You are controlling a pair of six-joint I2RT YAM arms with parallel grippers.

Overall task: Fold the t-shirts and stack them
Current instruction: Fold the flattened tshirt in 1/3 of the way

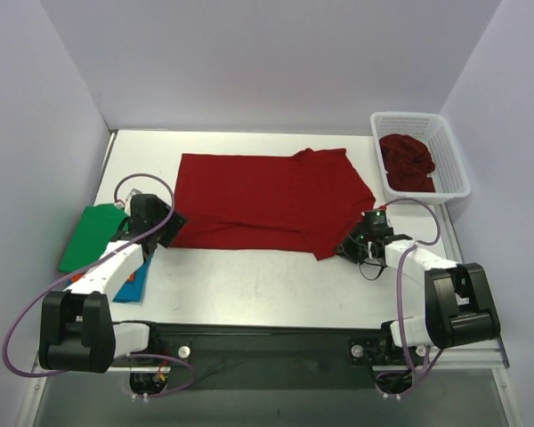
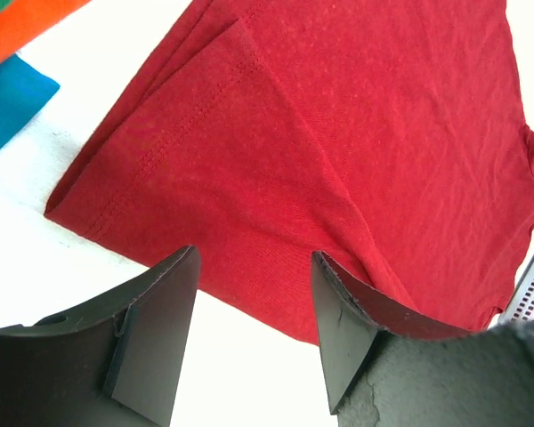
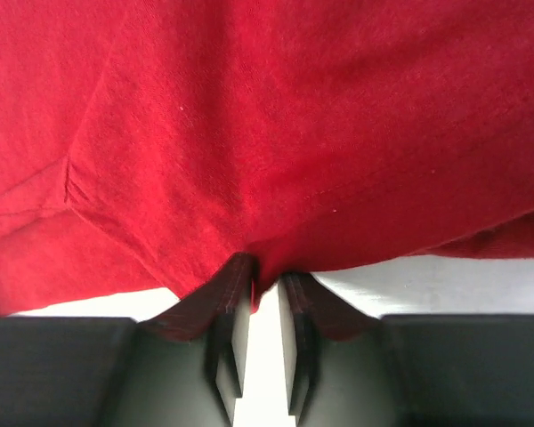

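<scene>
Right gripper sits at the near right corner of the spread dark red t-shirt, its fingers drawn to a narrow slit with the hem seemingly pinched at their tips; the right wrist view shows cloth draped over both tips. Left gripper is at the shirt's near left corner, fingers well apart and holding nothing, the doubled hem lying just beyond them.

The shirt lies flat with its long axis running left to right, so each arm has its own near corner and the cloth stretches away from both toward the far side. Any fold likely turns on carrying that near edge over toward the far edge, and the left side is not yet gripped.

Both arms reach forward, the right hand low at the table and the left hovering above it. Left of the shirt lies a stack of a green shirt, an orange shirt and a blue shirt. Beyond its right end, a white mesh basket holds a crumpled dark red shirt.
</scene>
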